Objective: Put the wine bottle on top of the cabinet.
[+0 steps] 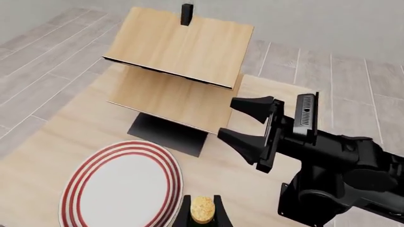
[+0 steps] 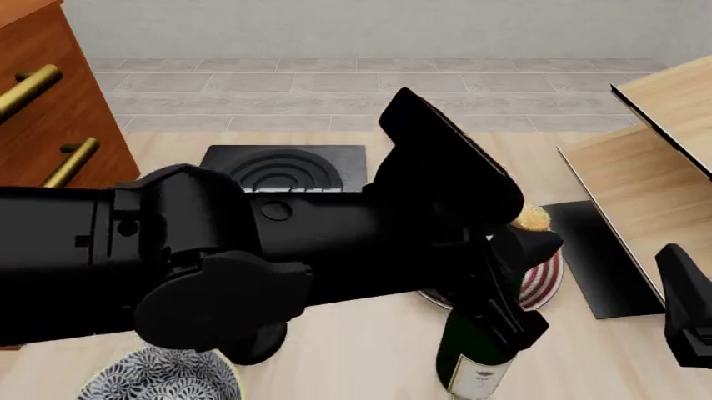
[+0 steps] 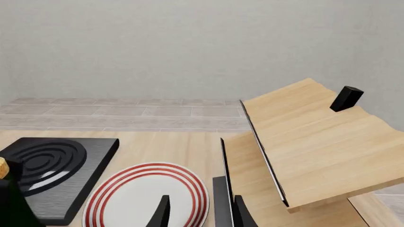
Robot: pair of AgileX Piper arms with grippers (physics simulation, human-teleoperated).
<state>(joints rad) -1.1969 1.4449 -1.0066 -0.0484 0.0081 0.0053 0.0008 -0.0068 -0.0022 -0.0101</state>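
Pale wood tabletop is seen bounded by grey floor tiles and a plain grey wall, and the items on it are recorded from the near edge outward. Nearest, a patterned blue-and-white bowl is partly hidden under the left arm, which is laid across the front view from the left at a height above the table. The wine bottle is found upright near the table's front edge, its dark green body and the top of its white label visible below the left gripper; in the left wrist view the tan cork is seen between the two black fingers, so the claw is judged to be clamped on the bottle's neck, a hold that suits a lift with the bottle kept vertical. Whether the base is touching the table cannot be told. Just behind the bottle a red-ringed white plate is noted, and beyond it a black ribbed pad. The right gripper is held apart from the bottle, off to the right, its fingers spread and nothing between them, seemingly kept clear of the lift. A tilted light-wood shelf structure stands at the right. The cabinet, reddish-brown with brass handles, is located at the far left; a corner of its top shows at the upper left of the front view, so a raise and a leftward carry are judged to remain.
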